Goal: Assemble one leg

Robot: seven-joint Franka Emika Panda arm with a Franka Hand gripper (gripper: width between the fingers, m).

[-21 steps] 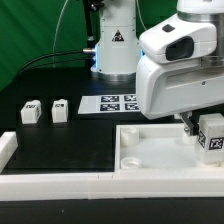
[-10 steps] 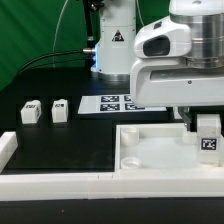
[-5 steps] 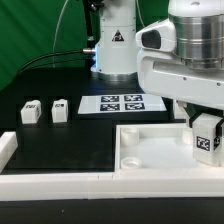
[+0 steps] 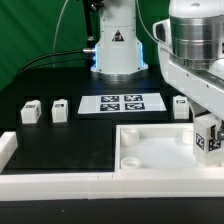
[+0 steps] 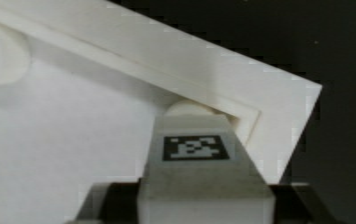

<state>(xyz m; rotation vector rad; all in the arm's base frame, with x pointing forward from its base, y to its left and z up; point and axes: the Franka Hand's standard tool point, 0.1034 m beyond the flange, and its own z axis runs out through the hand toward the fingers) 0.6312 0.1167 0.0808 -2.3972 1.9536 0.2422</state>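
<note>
The leg (image 5: 196, 150) was up in the gripper (image 5: 196, 200), clamped between the two fingers (image 5: 122, 205), its black-and-white tag square to the wrist camera and easy to read. Only the fingers' inner edges showed there, the rest cut off by the frame. The leg's far end stood right at a corner of the big white panel (image 4: 155, 148), against a raised lip; whether it touched the panel or hung just above it could not be told from either view. In the exterior view the held leg sat at the panel's corner on the exterior view's right, hard against the picture's edge, with the arm's bulky white wrist covering most of the gripper above it. A round socket (image 4: 130, 160) showed at the panel's near corner on the exterior view's left; in the wrist view a curved shape at the frame's edge may have been another socket, too cropped to say. Beyond the panel the marker board (image 4: 125, 102) lay flat on the black table (image 4: 60, 140), one spare leg (image 4: 181, 106) just off its end on the exterior view's right. Two more legs (image 4: 45, 111) stood side by side well apart on the exterior view's left, their tags too small to read. Behind the board rose the robot base (image 4: 115, 45), and a white rail (image 4: 60, 184) ran along the front, its ends cut off.
</note>
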